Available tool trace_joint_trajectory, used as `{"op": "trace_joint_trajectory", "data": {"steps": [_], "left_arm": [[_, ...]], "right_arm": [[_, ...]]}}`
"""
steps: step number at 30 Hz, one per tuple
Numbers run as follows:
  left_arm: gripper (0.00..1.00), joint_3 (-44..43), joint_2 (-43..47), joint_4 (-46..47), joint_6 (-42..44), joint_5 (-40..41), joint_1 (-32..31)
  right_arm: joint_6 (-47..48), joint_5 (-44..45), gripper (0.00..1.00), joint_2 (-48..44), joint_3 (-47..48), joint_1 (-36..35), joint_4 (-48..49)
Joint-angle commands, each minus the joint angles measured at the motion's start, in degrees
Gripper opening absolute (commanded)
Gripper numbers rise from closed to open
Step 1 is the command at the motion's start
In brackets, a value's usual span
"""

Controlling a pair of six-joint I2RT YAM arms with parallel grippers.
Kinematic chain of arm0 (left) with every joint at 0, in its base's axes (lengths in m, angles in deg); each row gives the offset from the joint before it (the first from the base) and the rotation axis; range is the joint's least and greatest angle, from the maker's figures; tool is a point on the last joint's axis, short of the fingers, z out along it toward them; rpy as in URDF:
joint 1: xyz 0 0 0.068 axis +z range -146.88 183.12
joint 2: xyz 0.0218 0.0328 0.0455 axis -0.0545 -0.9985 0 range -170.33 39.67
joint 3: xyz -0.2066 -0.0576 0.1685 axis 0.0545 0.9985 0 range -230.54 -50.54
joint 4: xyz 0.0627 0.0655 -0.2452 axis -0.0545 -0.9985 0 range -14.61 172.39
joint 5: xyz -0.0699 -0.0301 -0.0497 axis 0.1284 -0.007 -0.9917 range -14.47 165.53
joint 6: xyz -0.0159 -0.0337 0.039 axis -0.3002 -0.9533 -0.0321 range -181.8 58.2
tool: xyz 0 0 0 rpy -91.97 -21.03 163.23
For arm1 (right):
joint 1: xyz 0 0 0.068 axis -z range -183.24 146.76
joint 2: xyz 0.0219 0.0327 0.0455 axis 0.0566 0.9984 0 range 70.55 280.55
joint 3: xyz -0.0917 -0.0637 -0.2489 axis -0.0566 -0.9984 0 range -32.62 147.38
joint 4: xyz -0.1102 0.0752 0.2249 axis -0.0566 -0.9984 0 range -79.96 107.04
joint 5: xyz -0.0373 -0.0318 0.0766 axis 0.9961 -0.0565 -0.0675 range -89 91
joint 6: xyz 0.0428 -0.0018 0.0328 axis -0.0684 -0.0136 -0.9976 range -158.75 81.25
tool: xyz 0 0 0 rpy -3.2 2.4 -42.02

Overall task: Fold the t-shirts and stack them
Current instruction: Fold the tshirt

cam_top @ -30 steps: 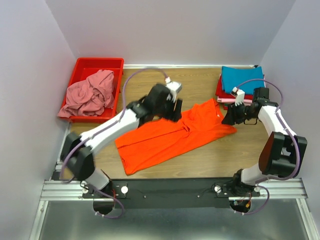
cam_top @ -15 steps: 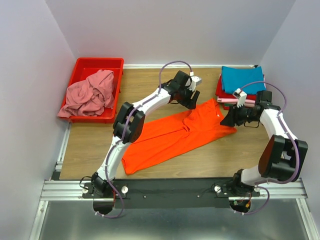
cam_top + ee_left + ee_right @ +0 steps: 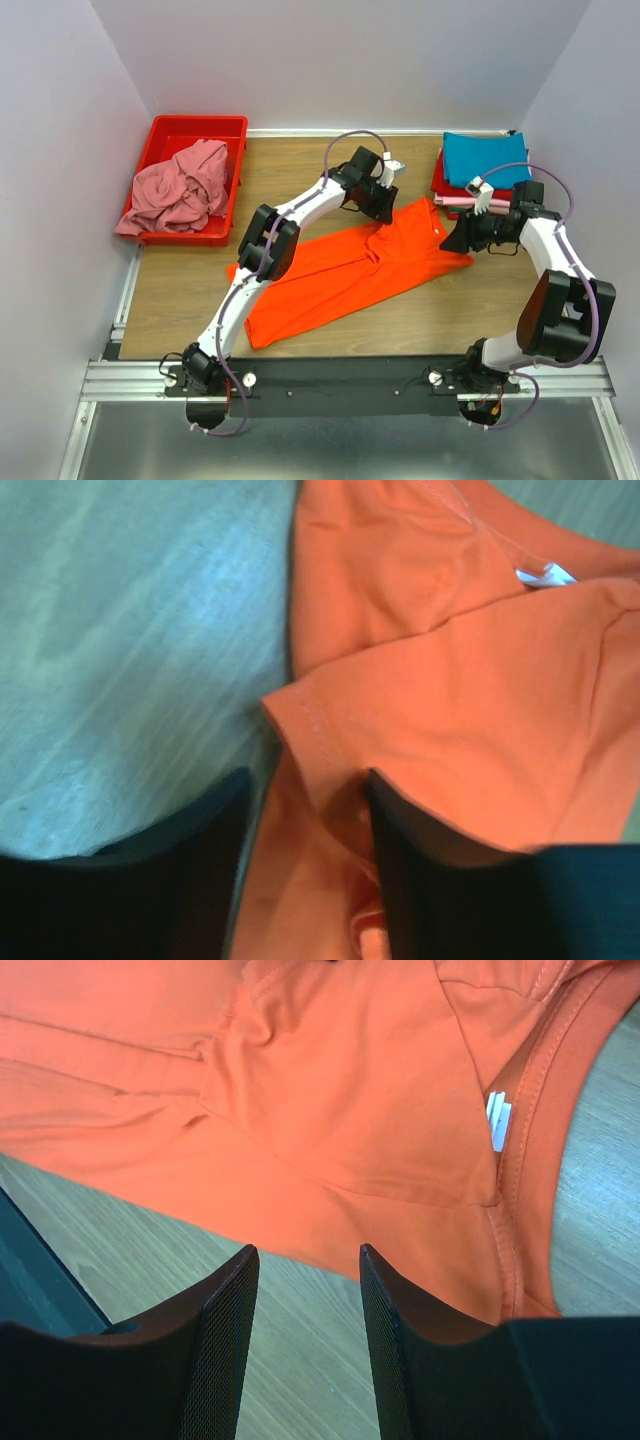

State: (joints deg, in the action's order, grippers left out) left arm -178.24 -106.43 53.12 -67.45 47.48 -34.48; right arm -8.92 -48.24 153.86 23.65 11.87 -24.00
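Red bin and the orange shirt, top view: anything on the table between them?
Just bare wooden table between the red bin and the orange t-shirt, per the top external view. The left arm's elbow hangs over that stretch.

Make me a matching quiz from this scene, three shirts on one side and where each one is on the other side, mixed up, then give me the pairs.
Things
1. orange t-shirt
2. dusty pink t-shirt
3. teal t-shirt

Places
A. on top of the folded stack, far right
B. bunched up in the red bin, far left
C. spread out on the table, in the middle

Pairs: 1-C, 2-B, 3-A
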Motion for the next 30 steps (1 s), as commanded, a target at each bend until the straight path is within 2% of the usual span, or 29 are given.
{"op": "trace_joint_trajectory", "data": {"steps": [1, 2, 4, 5, 8, 10, 13, 16, 22, 26, 30], "left_arm": [[0.46, 0.70, -2.69, -2.80, -0.15, -5.78, -0.01], [0.35, 0.78, -3.13, -2.98, -0.06, -6.92, -0.01], [0.26, 1.48, -3.14, -3.42, 0.02, -8.33, -0.01], [0.17, 2.01, -2.87, -3.42, 0.03, -9.46, -0.01], [0.00, 3.16, -2.26, -3.50, -0.94, -5.54, 0.60], [0.00, 4.81, -1.21, -2.63, -3.82, -3.95, 1.91], [0.00, 10.35, 3.35, 0.97, -8.30, -0.44, 7.35], [0.00, 13.26, 5.38, 1.86, -9.73, 1.85, 10.44], [0.00, 10.81, 4.07, 0.36, -16.30, 3.70, 18.16], [0.00, 8.97, 3.90, 3.61, -20.62, 5.55, 20.90], [0.01, 1.94, 2.67, 2.13, -21.77, 6.52, 21.96]], "right_arm": [[-0.47, -1.48, 0.52, 0.36, -0.28, 0.44, 0.26], [-0.47, -1.39, 0.52, 0.28, -0.28, 0.44, 0.26], [-0.47, -1.22, 0.53, 0.45, -0.37, 0.53, 0.26], [-0.56, -1.22, 0.53, 0.45, -0.29, 0.53, 0.26], [-0.47, -1.13, 0.53, 0.63, -0.37, 0.53, 0.26], [-0.47, -1.04, 0.53, 0.63, -0.37, 0.53, 0.26], [-0.38, -0.86, 0.53, 0.80, -0.55, 0.62, 0.26], [-0.47, -0.86, 0.53, 0.98, -0.55, 0.71, 0.26], [-0.64, -1.74, 0.53, 2.20, -0.64, 0.71, 0.17], [-0.29, -2.36, 0.53, 3.70, -0.81, 0.62, -0.01], [3.30, -4.46, 0.53, 4.06, -0.99, -0.17, -1.15]]}}
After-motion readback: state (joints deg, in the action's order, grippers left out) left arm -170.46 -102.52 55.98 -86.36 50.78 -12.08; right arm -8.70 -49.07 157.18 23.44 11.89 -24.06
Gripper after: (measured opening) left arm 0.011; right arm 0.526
